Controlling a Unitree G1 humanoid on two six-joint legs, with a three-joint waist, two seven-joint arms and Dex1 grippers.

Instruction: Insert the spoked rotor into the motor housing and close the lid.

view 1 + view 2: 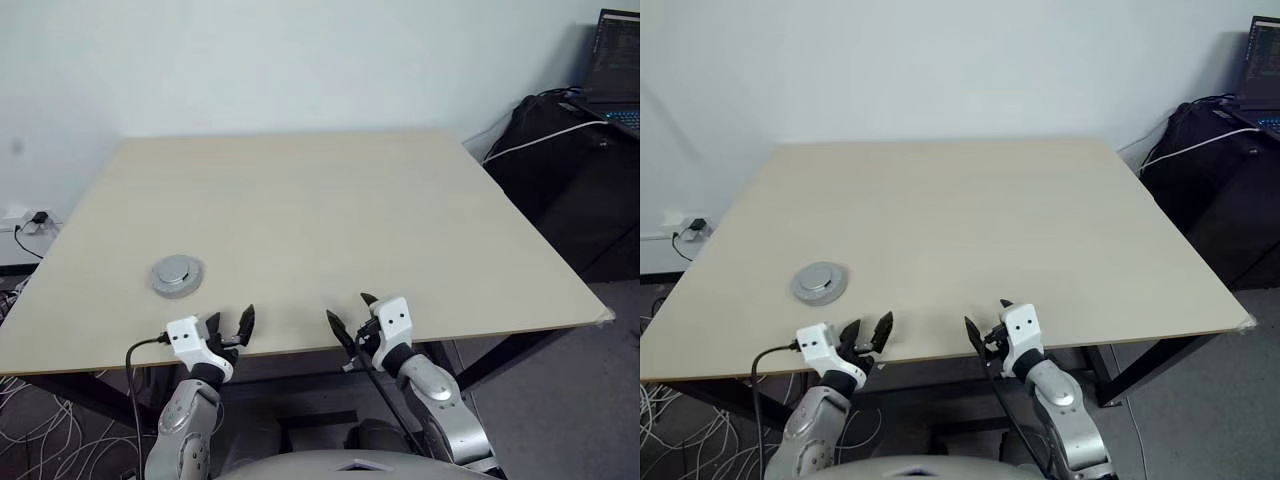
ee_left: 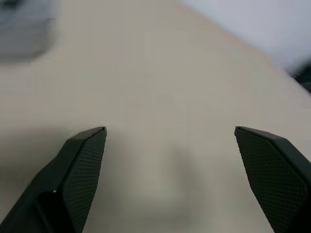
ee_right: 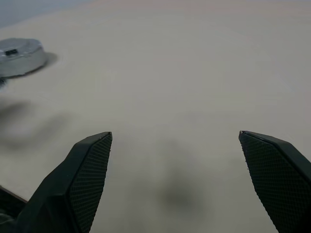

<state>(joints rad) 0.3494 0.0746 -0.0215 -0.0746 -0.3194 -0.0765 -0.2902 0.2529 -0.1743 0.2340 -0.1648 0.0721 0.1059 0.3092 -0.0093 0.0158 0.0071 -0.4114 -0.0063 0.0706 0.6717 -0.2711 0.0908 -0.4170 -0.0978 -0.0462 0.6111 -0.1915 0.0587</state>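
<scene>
Smooth beige table (image 1: 330,210), round metal housing (image 1: 177,275)

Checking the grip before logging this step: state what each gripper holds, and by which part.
Nothing is held. The left gripper and right gripper are both open and empty at the table's near edge; the closed motor housing sits untouched.

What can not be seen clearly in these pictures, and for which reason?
- Motor housing: the lid is on, so whether the spoked rotor sits inside is hidden, in both eye views.
- The same housing in the left wrist view: blurred and cut off by the picture's edge.
- Laptop: cut off by the edge in the eye views; its screen text is too small to read.
- Left tool and right tool: both open and empty.
</scene>
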